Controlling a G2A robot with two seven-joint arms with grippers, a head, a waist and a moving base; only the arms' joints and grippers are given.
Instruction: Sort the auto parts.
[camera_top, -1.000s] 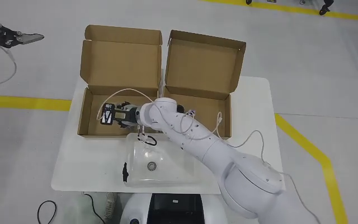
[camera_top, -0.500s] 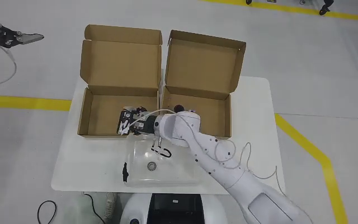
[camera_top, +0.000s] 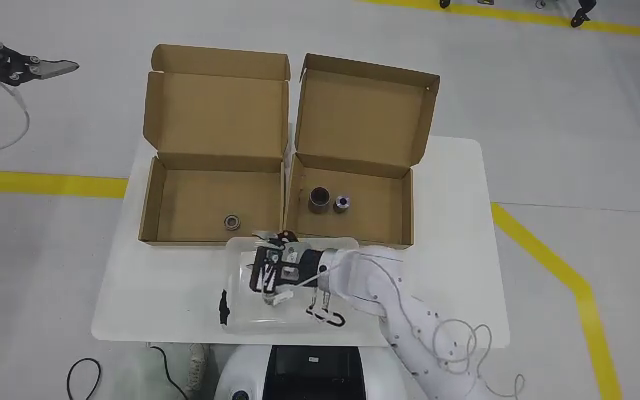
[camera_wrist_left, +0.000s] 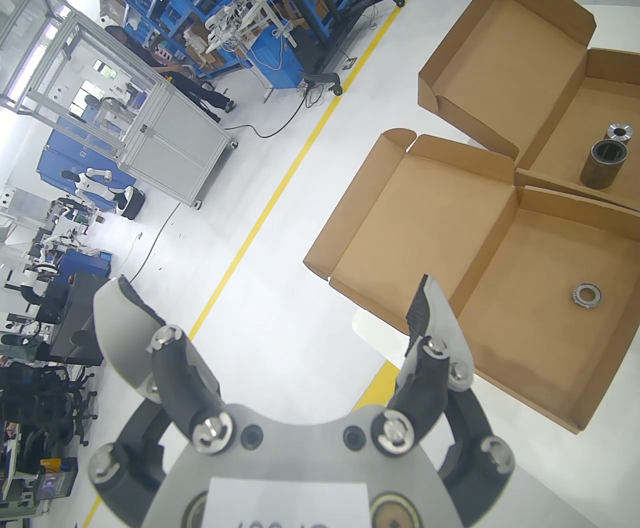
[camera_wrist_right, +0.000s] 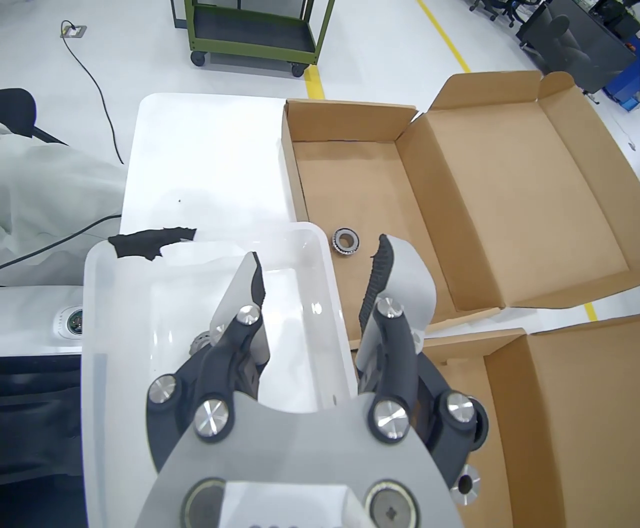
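Observation:
A steel bearing ring (camera_top: 232, 217) (camera_wrist_right: 346, 241) (camera_wrist_left: 587, 295) lies in the left cardboard box (camera_top: 180, 205). The right box (camera_top: 375, 215) holds a dark cylinder (camera_top: 320, 197) (camera_wrist_left: 605, 162) and a small silver bushing (camera_top: 343, 202) (camera_wrist_right: 465, 484). My right gripper (camera_top: 268, 268) (camera_wrist_right: 317, 270) hangs open and empty over the clear plastic bin (camera_top: 340, 300) (camera_wrist_right: 100, 310) at the table's front. A metal part (camera_wrist_right: 200, 342) lies in the bin, half hidden behind one finger. My left gripper (camera_wrist_left: 272, 297) is open and empty, off to the side above the floor.
Both box lids (camera_top: 215, 100) stand open toward the back. A black scrap of tape (camera_top: 222, 305) (camera_wrist_right: 150, 240) sits on the bin's rim. Bare white table (camera_top: 450, 230) lies to the right of the boxes. A cable loops off the right arm near the front edge.
My right gripper pulled back from above the left box to above the clear bin. The bearing ring now lies free on the left box's floor.

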